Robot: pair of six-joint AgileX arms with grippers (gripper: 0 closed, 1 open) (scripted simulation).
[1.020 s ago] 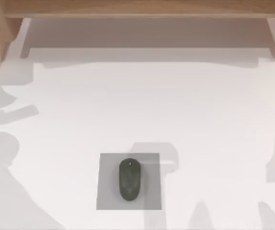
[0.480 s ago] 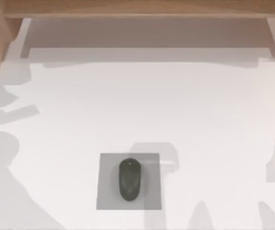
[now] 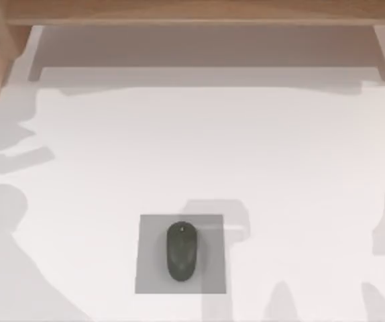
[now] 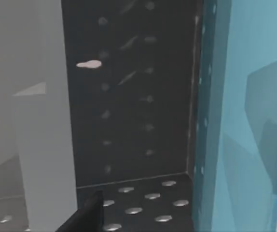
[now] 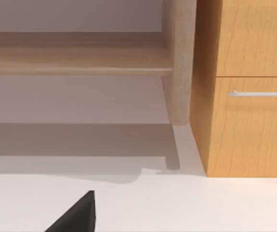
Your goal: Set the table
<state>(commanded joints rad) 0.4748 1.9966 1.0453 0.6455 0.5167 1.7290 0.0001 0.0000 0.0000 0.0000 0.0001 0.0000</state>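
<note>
- Lying flat and broad under the top camera, table (image 3: pixel 199 147) is white and matte, with arm shadows along its left and right edges.
- Grey pad (image 3: pixel 181 253) sits near the front edge, a little left of centre.
- Dark mouse (image 3: pixel 181 250) rests on the pad, long axis running front to back.
- Wooden frame (image 3: pixel 192 12) runs along the far edge, its posts reaching down at left and right.
- Left wrist view: a dark dotted panel (image 4: pixel 133 87) next to a translucent blue wall (image 4: pixel 244 116); left gripper's dark finger (image 4: pixel 83 217) pokes in at the edge. Jaw state: cannot tell.
- Right wrist view: a wooden cabinet (image 5: pixel 247 87) with a metal handle (image 5: pixel 260 93); right gripper's finger (image 5: pixel 76 215) over the white tabletop. Jaw state: cannot tell.
</note>
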